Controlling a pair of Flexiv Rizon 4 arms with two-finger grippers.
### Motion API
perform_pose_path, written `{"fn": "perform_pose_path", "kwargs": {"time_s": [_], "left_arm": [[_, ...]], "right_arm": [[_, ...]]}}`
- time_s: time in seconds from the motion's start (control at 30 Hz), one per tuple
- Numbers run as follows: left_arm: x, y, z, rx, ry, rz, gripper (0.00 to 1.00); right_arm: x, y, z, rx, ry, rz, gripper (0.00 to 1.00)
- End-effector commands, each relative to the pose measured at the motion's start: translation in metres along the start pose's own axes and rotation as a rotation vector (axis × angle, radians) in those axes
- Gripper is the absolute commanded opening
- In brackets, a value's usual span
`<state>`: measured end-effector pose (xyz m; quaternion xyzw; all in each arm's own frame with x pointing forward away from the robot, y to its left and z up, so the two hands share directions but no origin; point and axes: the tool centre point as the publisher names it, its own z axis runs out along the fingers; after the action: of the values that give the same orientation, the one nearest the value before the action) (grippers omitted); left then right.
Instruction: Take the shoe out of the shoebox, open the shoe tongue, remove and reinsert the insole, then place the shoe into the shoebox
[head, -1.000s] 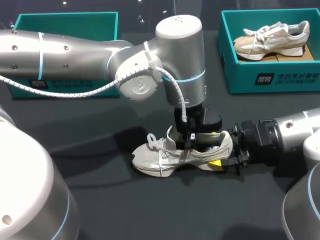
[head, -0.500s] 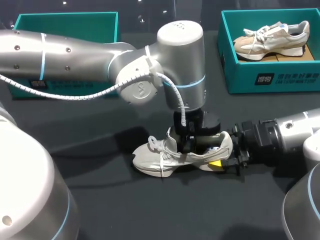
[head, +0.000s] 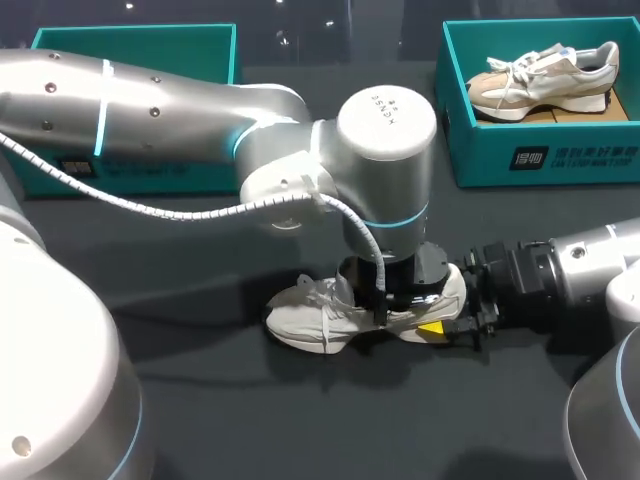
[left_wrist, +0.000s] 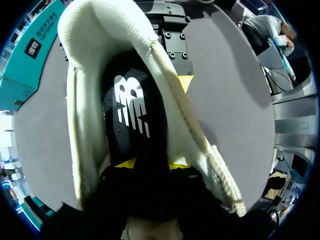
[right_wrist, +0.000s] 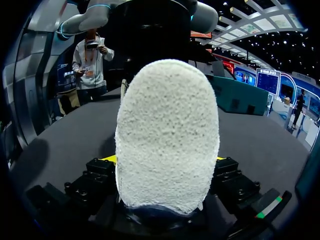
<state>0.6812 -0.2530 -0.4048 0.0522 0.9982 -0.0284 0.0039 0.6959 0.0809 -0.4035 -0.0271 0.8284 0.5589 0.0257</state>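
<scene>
Now the shoe (head: 310, 315) lies on the table (head: 200, 400), well apart from the teal shoebox (head: 470, 150) with white print on its wall, its heel clamped in the right gripper (right_wrist: 162, 159). The left gripper (left_wrist: 150, 164) sits inside the shoe's opening at the black insole (left_wrist: 132, 115), which bears 1 white logo. Whether it pinches the insole I cannot tell.

Pretty busy setting: one dark worktop (head: 200, 400), with an exhibition hall and people beyond it. It's charcoal, nearly black, with a matte finish that might be cloth or felt, hard to say. The light seems to come from overhead, leaving a soft, blurry shadow (head: 190, 290) across the middle. In the two close-up views the same surface looks like flat, smooth grey.
</scene>
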Motion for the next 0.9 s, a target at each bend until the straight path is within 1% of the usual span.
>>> {"fn": "perform_pose_path", "kwargs": {"time_s": [0.03,0.17,0.3,0.37,0.53,0.63,0.73,0.9], "left_arm": [[-0.008,-0.002,0.020,-0.015,-0.013,-0.020,0.00],[-0.013,0.003,0.016,0.003,-0.009,-0.045,0.00],[-0.012,0.009,0.008,0.050,0.002,-0.062,0.00],[-0.011,0.011,0.002,0.090,0.006,-0.078,0.00],[-0.009,0.019,-0.020,0.240,0.057,-0.126,0.00],[-0.008,0.022,-0.030,0.311,0.081,-0.147,0.00],[-0.008,0.024,-0.038,0.359,0.104,-0.148,0.00],[-0.010,0.026,-0.043,0.406,0.125,-0.164,0.00]], "right_arm": [[0.000,0.006,0.000,0.002,0.000,0.000,0.00],[0.000,0.006,0.000,0.002,0.000,0.000,0.00],[0.000,0.006,0.000,0.002,0.000,0.000,0.00],[0.000,0.006,0.000,0.002,0.000,0.000,0.00],[0.000,0.006,0.000,0.002,0.000,0.000,0.00],[0.000,0.006,0.000,0.002,0.000,0.000,0.00],[0.000,0.006,0.000,0.002,0.000,0.000,0.00],[0.000,0.006,0.000,0.002,0.000,0.000,0.00]]}}
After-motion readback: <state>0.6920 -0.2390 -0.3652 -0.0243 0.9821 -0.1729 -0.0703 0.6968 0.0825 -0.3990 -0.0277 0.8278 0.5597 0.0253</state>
